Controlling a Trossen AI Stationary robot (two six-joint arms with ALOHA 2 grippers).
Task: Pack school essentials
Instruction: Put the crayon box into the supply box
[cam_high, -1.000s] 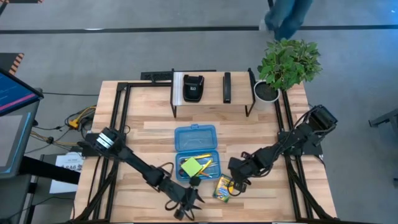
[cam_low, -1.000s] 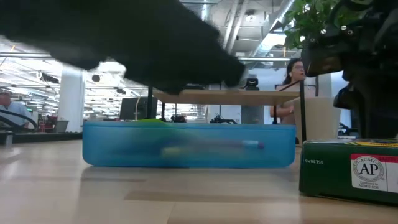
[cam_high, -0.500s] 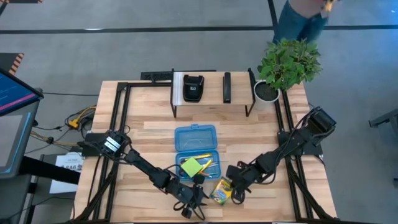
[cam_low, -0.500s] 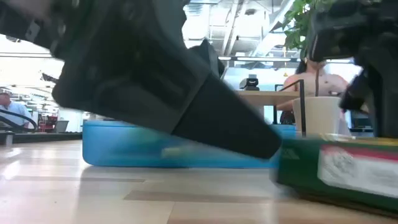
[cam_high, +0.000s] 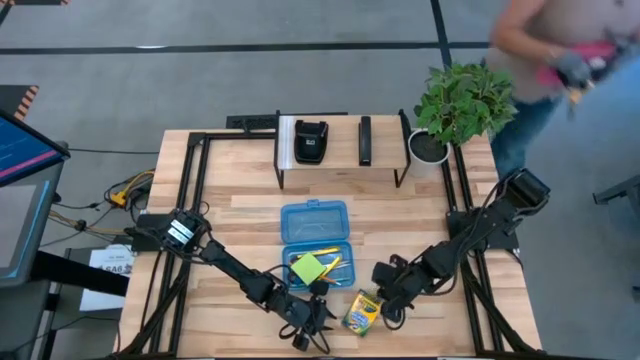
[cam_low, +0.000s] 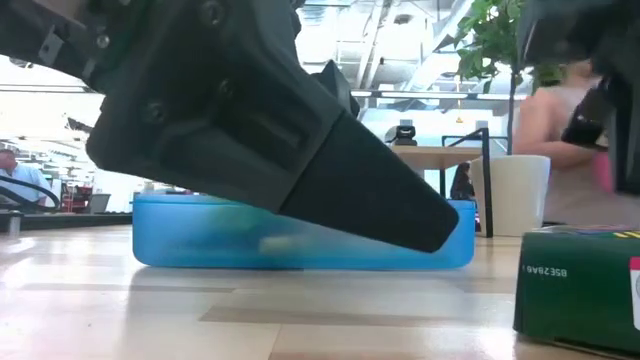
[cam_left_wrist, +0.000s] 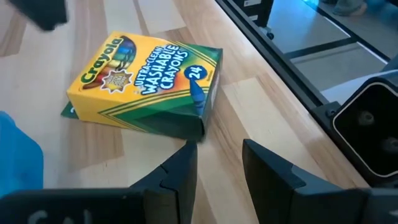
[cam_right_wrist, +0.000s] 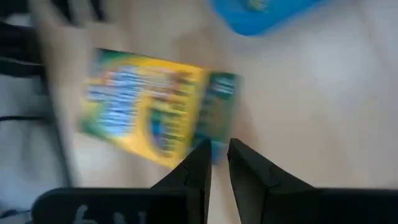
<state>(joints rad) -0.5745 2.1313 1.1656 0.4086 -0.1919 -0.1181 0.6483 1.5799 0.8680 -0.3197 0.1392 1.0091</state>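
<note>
The yellow-green crayon box lies flat on the table by its near edge, right of the open blue case. The green sticky-note pad and pencils lie in the case. My left gripper is open, low at the box's left, its fingers just short of a box corner. My right gripper is at the box's right end, its fingers nearly together. Scissors show partly under the pad; the eraser does not show. My right gripper has its shut fingertips at the crayon box's green end, coming low from the table's right. The box lies flat on the table. The picture is smeared, so I cannot tell whether the tips touch it.
A dark rack with black devices stands at the far edge, with a potted plant at the far right corner. A person passes behind the table. Bare wood lies near the right front.
My right gripper has moved toward the near edge beside the crayon box. The box has slid a little toward the near edge and turned on the table. My left gripper has moved right toward the box and now fills the low view.
</note>
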